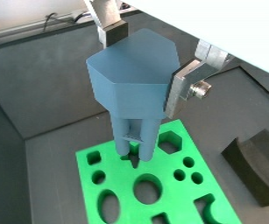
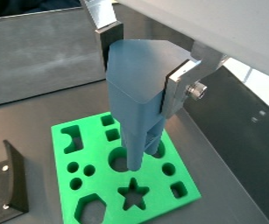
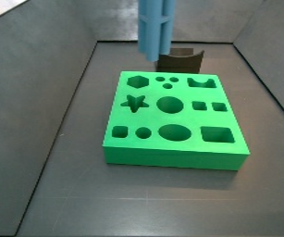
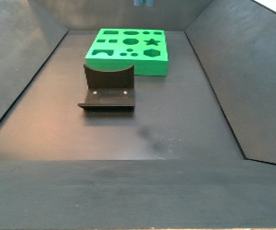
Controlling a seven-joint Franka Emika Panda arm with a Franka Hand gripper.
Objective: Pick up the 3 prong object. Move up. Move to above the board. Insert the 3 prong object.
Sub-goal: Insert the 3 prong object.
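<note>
The end effector (image 1: 143,66), clamped on the light steel-blue plastic 3 prong object (image 1: 134,87), holds its thin parallel legs above the bright green cutout board (image 1: 107,188).

Lighting: even, bright, overhead. Board (image 3: 175,120): saturated green, soft shadow at its front wall. Wrist views: the gripper (image 1: 148,66) near the lens slightly soft. Grey floor (image 4: 140,126): faint sheen.
</note>
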